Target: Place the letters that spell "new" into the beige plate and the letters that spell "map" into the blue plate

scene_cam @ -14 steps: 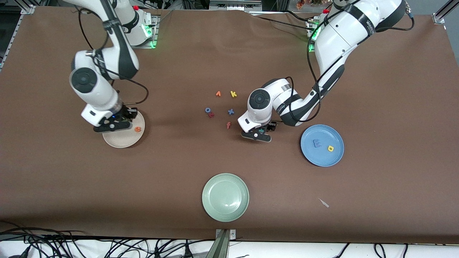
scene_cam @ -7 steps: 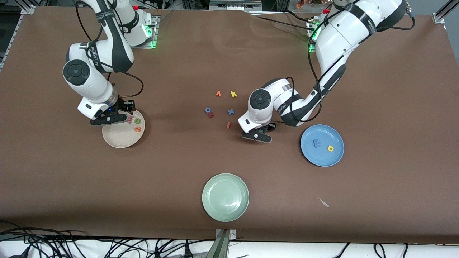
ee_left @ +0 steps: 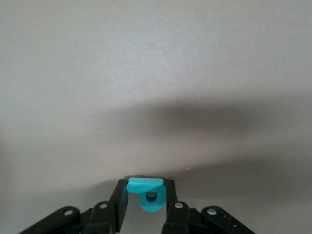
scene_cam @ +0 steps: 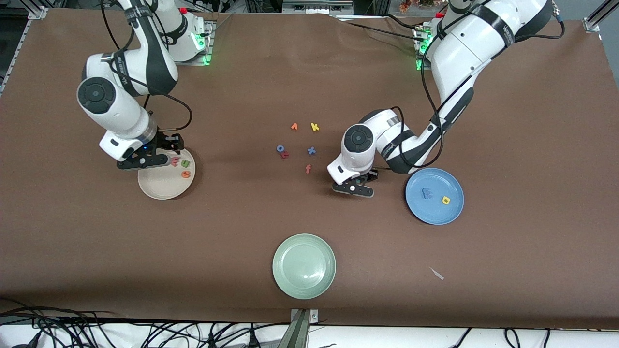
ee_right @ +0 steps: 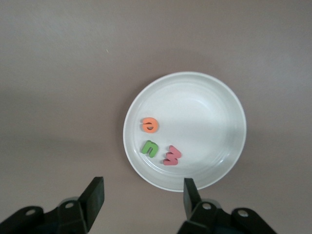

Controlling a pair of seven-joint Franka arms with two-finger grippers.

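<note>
My left gripper hangs over bare table between the loose letters and the blue plate, shut on the teal p, which sits between its fingers. The blue plate holds the blue m and yellow a. My right gripper stands open and empty over the rim of the beige plate on the side toward the right arm's base. In that plate lie the orange e, green n and pinkish-red w.
Loose letters lie mid-table: orange v, yellow k, blue o, a red letter, blue x, orange-red f. A pale green plate sits nearest the front camera. A small scrap lies beside it.
My right gripper opened and drew back from the beige plate, where the n and w now show beside the e. My left gripper shut on the teal p and shifted toward the blue plate.
</note>
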